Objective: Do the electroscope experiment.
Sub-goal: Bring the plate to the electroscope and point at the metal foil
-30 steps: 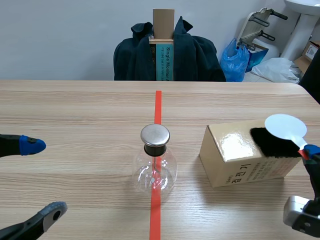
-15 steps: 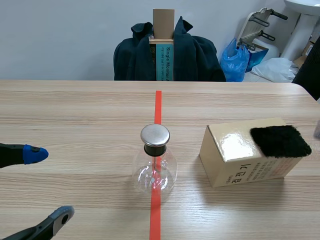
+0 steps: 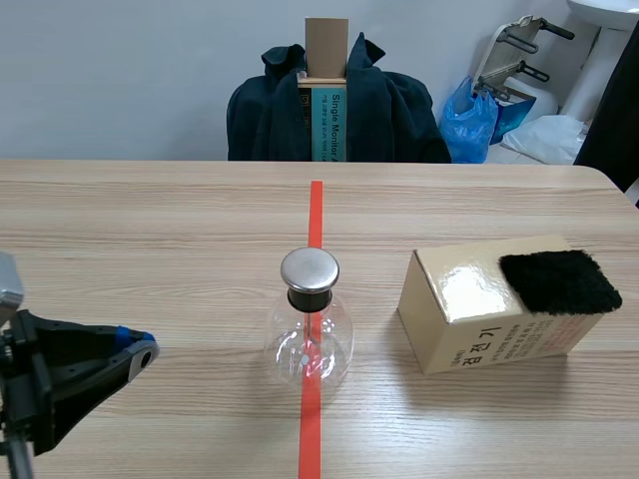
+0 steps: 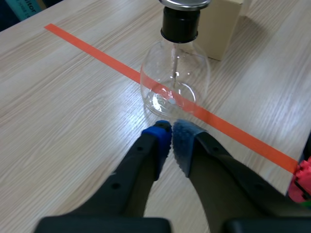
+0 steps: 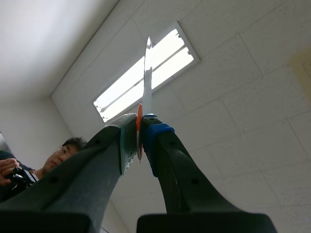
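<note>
Left wrist view, left tool (image 4: 171,138) pressed together by flask (image 4: 175,77), right tool (image 5: 140,128) pinching paddle (image 5: 147,73)

One each: flask (image 3: 310,334), box (image 3: 469,314), cloth (image 3: 557,281), paddle (image 5: 147,82)

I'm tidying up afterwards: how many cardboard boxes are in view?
2. One tan box lies on the table, right of the flask, black pad on top; one tall box stands behind the table, in a dark jacket. Others may be hidden.
</note>
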Robot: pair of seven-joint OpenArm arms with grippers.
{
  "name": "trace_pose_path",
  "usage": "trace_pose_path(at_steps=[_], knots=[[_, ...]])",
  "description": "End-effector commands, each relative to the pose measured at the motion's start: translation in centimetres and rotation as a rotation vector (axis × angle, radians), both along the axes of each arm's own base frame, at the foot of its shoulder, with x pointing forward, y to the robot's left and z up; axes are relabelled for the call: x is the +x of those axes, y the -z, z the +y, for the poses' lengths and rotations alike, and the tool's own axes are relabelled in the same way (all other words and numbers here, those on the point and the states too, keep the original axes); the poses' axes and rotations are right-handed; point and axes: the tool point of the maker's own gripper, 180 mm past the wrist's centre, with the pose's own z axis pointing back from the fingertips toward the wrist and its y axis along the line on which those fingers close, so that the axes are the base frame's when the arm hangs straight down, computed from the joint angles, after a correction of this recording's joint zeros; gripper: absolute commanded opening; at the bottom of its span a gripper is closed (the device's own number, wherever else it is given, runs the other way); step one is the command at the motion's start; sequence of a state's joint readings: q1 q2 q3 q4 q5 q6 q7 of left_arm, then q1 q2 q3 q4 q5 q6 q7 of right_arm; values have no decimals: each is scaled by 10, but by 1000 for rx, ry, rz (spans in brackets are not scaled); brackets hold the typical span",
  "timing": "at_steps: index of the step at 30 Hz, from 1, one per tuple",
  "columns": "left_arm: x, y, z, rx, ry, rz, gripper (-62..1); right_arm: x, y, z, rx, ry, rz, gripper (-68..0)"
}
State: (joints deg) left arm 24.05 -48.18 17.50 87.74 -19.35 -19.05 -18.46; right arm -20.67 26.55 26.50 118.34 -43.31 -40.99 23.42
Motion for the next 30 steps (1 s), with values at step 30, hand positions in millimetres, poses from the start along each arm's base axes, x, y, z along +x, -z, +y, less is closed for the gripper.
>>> trace_pose_path(at_steps=[30], knots=[[41,72,-56,-34,-9,24,-579,37,23,19,61,-132,214,-669]])
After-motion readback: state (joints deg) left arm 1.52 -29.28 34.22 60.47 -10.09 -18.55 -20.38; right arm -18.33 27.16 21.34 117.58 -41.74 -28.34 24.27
